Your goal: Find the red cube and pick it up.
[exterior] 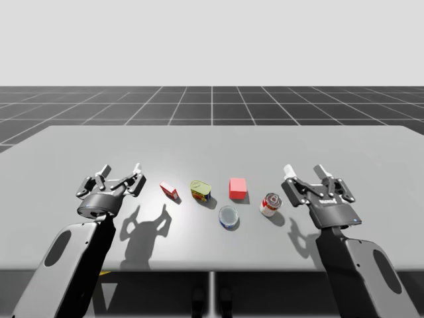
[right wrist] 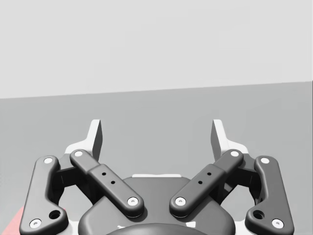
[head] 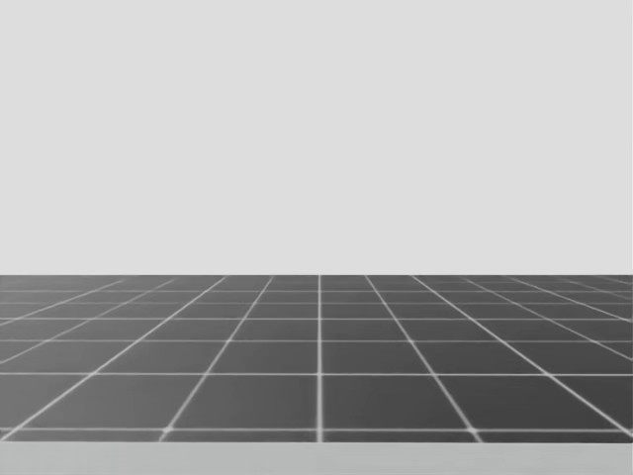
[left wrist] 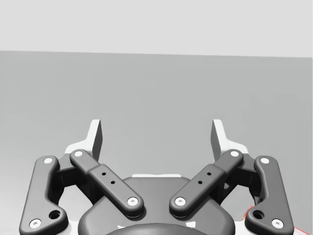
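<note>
Step in hand: the search, with no reach started. We judged that from how both arms sat at the near side of the grey bench (exterior: pixel 212 142), well apart from the row of things.

Left to right on the bench:
- Our left claw (exterior: pixel 120 173) was spread wide with nothing between its fingers. The left wrist view showed the same, the claw (left wrist: pixel 157 139) open over bare bench.
- A small red-and-white box (exterior: pixel 169 191) lay just past it.
- A squat yellow-and-green can (exterior: pixel 201 191) came next.
- A blue-walled can with a silver top (exterior: pixel 228 216) sat nearer to us.
- The red cube (exterior: pixel 238 188) stood just behind that can, near the middle of the row, flat on the bench and touching nothing.
- A red-and-white can (exterior: pixel 269 205) stood between the cube and our right claw (exterior: pixel 305 173).
- The right claw was also wide open and empty, confirmed by the right wrist view (right wrist: pixel 157 139).

Our head camera looked out over the dark gridded floor (head: pixel 316 356).

Next move, in our judgement:
- Pitch the head down onto the row.
- Send the right arm, as the nearer one.
- Come in over the red-and-white can and descend on the cube from above, keeping clear of the blue-walled can.
</note>
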Controlling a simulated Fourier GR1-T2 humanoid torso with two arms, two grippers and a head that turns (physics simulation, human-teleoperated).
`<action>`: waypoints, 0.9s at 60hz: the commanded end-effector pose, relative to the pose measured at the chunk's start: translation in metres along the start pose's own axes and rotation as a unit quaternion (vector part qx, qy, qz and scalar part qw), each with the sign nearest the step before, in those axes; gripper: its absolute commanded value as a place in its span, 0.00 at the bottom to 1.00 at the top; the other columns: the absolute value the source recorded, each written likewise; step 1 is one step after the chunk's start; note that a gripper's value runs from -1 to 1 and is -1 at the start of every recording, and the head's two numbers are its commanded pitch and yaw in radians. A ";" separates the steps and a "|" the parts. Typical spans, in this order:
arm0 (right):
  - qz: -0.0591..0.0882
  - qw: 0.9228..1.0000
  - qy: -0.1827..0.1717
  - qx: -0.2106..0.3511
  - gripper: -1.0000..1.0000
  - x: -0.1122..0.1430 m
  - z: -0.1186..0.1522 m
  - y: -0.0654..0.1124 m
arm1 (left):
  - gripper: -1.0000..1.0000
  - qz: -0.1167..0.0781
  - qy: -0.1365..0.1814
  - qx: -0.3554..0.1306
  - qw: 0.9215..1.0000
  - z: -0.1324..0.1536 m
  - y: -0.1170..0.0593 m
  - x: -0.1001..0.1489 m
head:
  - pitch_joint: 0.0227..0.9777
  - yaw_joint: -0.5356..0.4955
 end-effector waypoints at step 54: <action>-0.006 1.000 0.011 0.004 0.00 -0.002 -0.001 0.001 | 0.00 -0.009 0.000 -0.009 1.000 -0.001 0.001 -0.002 | 0.65 0.44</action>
